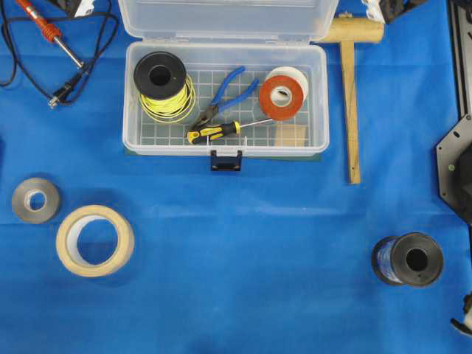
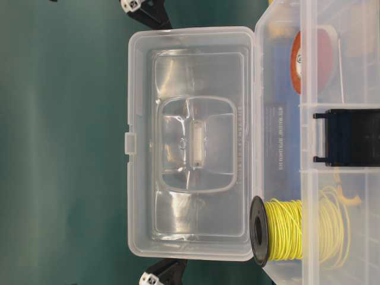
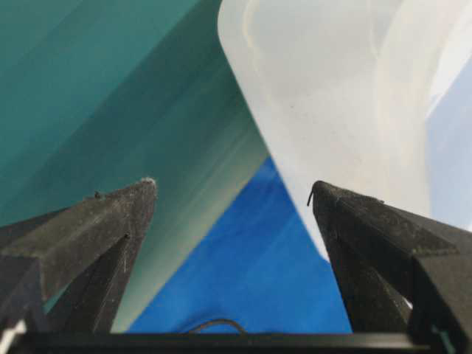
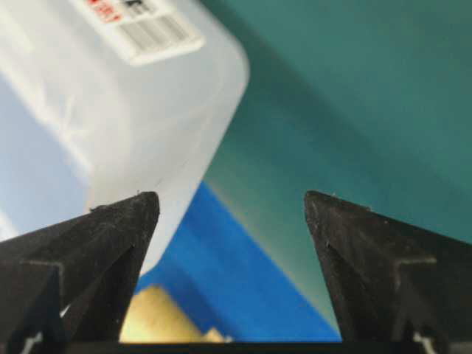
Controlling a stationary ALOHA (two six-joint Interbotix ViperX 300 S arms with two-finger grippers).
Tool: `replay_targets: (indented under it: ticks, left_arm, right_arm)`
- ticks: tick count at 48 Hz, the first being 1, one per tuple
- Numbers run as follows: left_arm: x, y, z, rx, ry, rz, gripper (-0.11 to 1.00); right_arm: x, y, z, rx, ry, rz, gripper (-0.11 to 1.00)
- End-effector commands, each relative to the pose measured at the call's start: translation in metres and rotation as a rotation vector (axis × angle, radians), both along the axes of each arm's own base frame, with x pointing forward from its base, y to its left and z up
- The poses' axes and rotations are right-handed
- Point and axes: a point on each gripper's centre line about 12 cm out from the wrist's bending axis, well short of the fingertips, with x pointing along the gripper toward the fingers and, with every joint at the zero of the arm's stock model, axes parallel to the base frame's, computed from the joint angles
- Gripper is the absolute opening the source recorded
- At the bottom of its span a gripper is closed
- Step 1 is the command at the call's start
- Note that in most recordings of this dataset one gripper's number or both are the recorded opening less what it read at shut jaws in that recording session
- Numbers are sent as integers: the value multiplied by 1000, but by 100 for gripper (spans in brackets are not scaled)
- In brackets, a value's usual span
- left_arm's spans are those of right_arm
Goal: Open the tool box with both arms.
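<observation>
Overhead: tool box (image 1: 225, 99) sitting top-centre on blue cloth (image 1: 236, 251), lid (image 1: 221, 18) already swung back, wire spool (image 1: 162, 81), pliers (image 1: 225, 92), tape (image 1: 284, 92) showing inside.

Table-level: lid standing upright, arms barely peeking past its edges.

Left wrist: left gripper (image 3: 232, 193) gaping wide, holding nothing, lid corner just ahead.

Right wrist: right gripper (image 4: 230, 198) equally spread, empty.

Opening seemingly finished; next likely pulling both arms clear without bumping lid.

The right gripper (image 4: 231, 203) stood wide open, holding nothing. The clear box (image 4: 140, 110) with a barcode label (image 4: 153, 33) lay beyond its left finger (image 4: 96, 243), above blue cloth (image 4: 236, 280).
</observation>
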Motion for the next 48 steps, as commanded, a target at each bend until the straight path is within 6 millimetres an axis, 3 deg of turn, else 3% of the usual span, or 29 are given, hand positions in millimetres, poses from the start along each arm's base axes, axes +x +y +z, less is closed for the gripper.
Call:
replay_targets:
  ticks: [1,14,24,35,41,48]
  left_arm:
    - [-9,1,11,29,-32,22,90]
    - [-44,-17,16,59,-62,68,90]
    - [-56,-30,19,75,-89,72,90]
    - [-47,-40,20,57,-113,34,90]
    - [-34,-56,21,43,-128,-37,90]
    - [-17,-89,22,40,-141,-180,90]
  right_arm:
    - [-10,2,11,-22,-21,-19,83]
    - [-39,20,14,-27,-25,-51,83]
    - [-46,26,14,-28,-29,-56,83]
    - [-37,30,13,-15,-33,-27,83]
    - [-20,48,11,1,-41,63,83]
    - [0,78,10,18,-47,196,83]
